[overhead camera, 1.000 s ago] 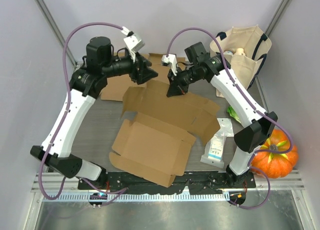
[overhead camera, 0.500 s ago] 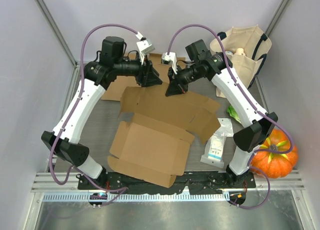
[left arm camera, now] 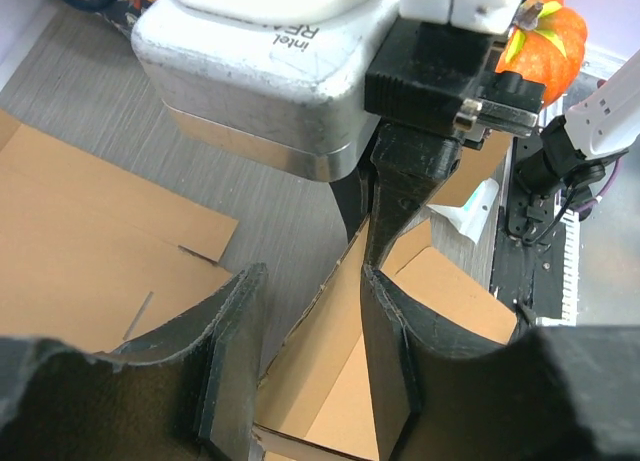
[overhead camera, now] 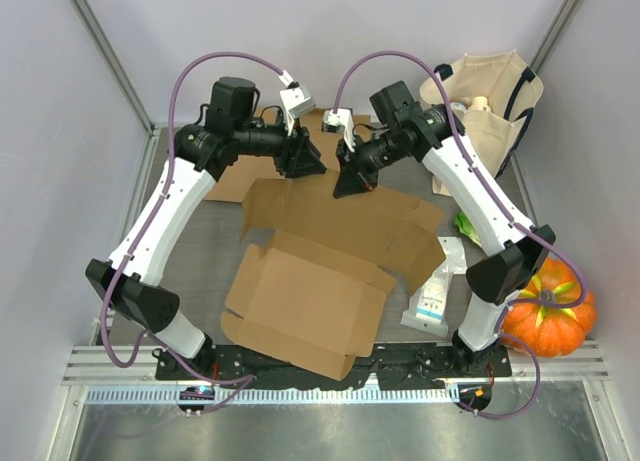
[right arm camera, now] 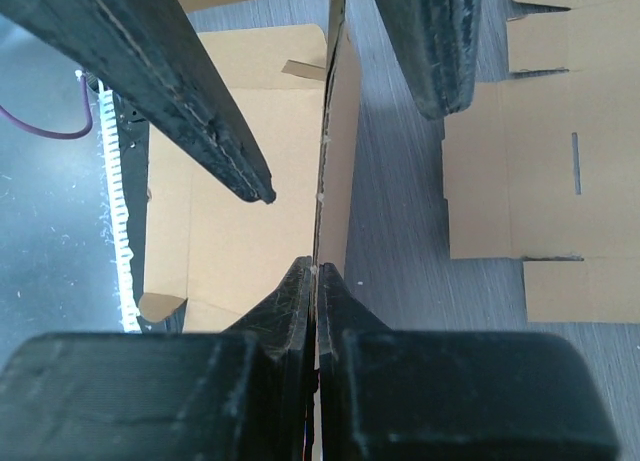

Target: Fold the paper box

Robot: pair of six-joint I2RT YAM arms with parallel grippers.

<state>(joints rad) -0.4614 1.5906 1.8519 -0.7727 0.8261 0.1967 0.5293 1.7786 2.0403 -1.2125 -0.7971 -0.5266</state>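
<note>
cardboard box point(overhead camera: 305, 301) lies open mid-counter point(overhead camera: 200, 246), between both arms. right claw point(right arm camera: 316, 267) clenched on the box's raised far panel, pinching its thin edge. left claw point(left arm camera: 312, 277) released, fingers spread, just beside the right claw over the same panel. spare cardboard sheet point(overhead camera: 235, 178) lies behind.

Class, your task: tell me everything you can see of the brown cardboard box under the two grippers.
The brown cardboard box is a die-cut blank, partly folded, on the grey table. Its near half forms a shallow open tray with loose flaps; its far panel tilts up. The right gripper has its jaws shut on that panel's top edge, and the open left gripper straddles the same edge.
</note>
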